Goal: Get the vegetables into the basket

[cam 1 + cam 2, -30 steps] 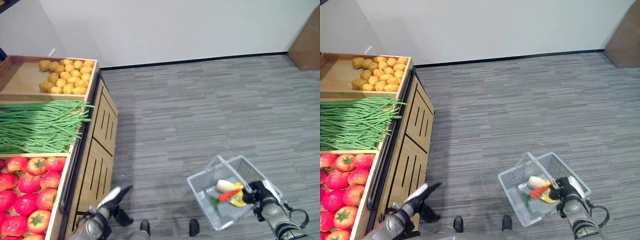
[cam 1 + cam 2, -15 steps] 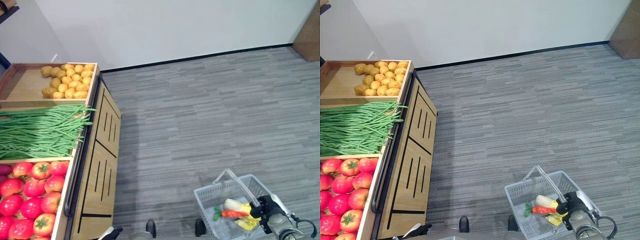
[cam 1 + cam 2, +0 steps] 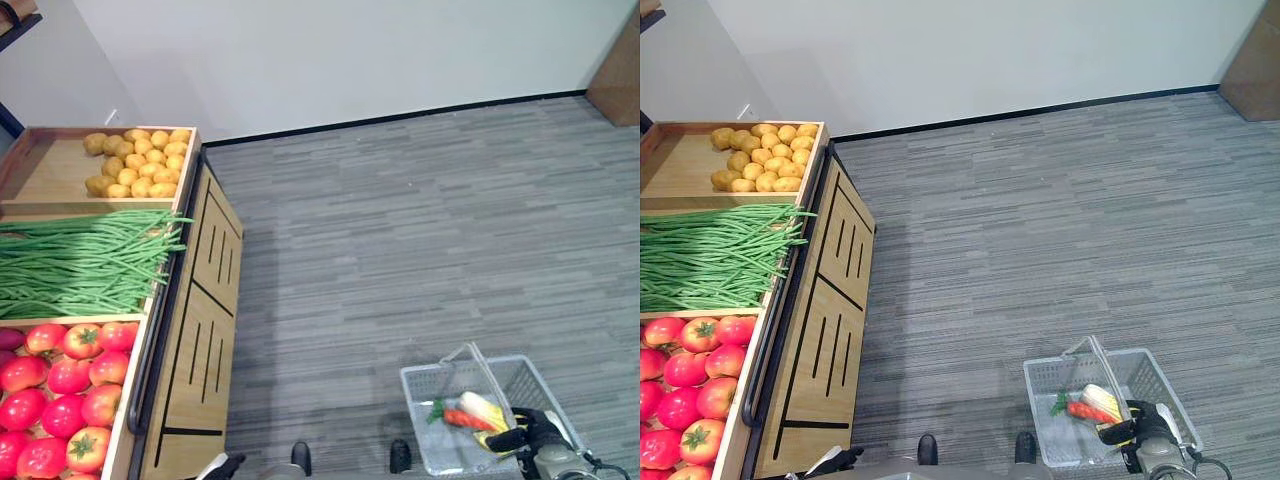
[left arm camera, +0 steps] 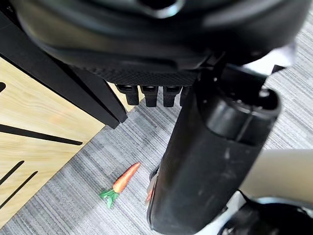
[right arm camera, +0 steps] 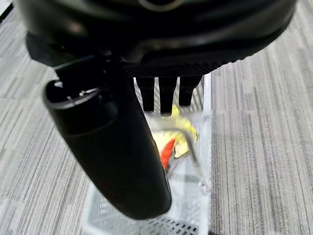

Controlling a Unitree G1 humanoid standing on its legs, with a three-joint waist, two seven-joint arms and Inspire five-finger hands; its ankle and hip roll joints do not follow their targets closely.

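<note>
One clear plastic basket (image 3: pixel 430 380) on the floor holds one carrot (image 3: pixel 462 419) and yellow-white vegetables; right robot hand (image 3: pixel 530 434) opening at its rim. Second carrot (image 4: pixel 122 182) on the floor; left robot hand (image 4: pixel 156 95) fingers straight.

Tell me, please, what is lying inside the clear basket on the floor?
Inside the basket lie a carrot, a pale leafy vegetable and something yellow. The right hand at the rim covers part of the yellow piece, so I cannot identify it.
</note>
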